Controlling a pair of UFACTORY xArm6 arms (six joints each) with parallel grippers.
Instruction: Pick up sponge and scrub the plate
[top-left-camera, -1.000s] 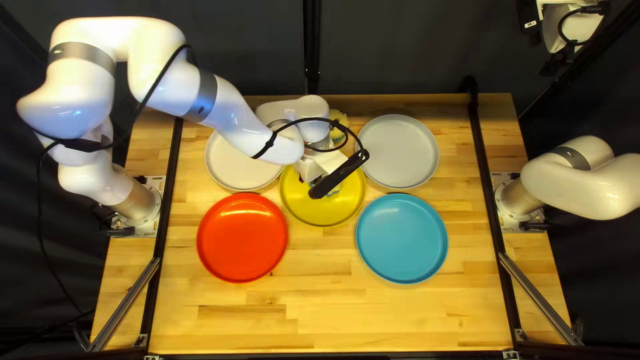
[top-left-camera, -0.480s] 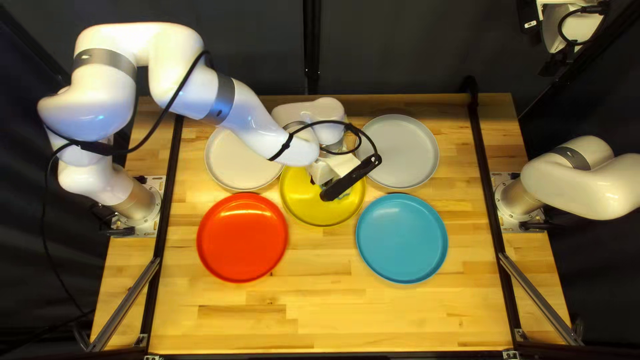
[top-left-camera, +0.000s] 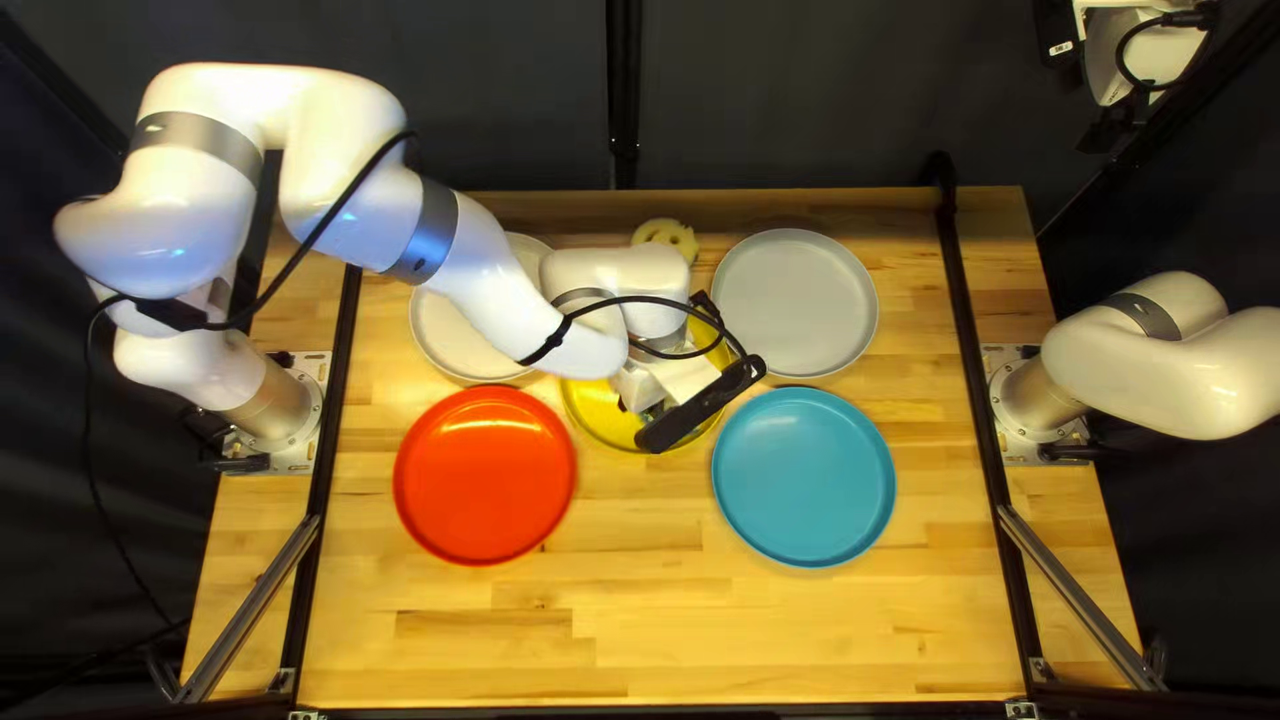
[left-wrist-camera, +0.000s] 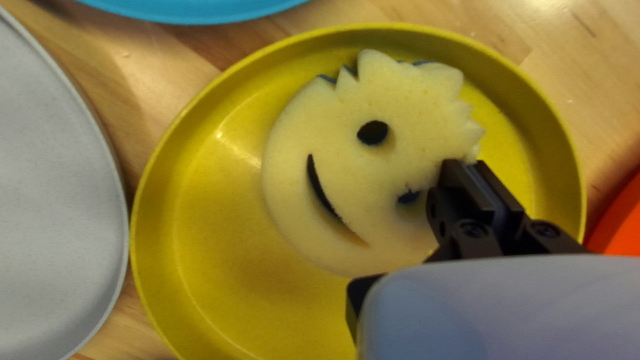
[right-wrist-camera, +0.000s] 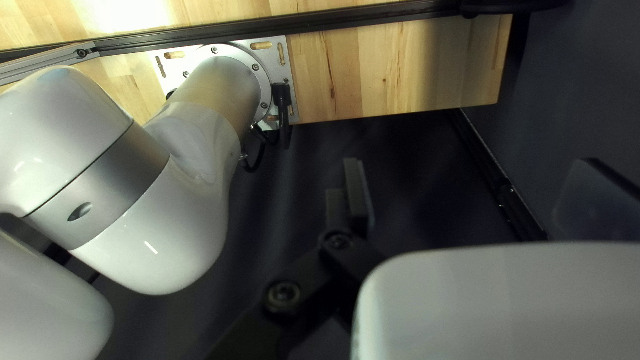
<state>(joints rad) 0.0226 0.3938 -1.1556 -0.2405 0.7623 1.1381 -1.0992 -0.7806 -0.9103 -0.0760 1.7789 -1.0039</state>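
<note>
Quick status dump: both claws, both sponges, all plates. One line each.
Near sponge: smile side up, over yellow plate
Yellow plate: upright
Left claw: shut, near sponge's edge; grip unclear
Right claw: open
Far sponge: partly hidden
Red plate: upright
Blue plate: upright
Right grey plate: upright
Left pale plate: upright, partly hidden

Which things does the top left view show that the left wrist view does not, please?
Only the top left view: the white plate, the right arm and, near the far edge, what looks like a second sponge.
Only the left wrist view: the smile in the sponge on the yellow plate.
Both: yellow, blue, red and grey plates.
</note>
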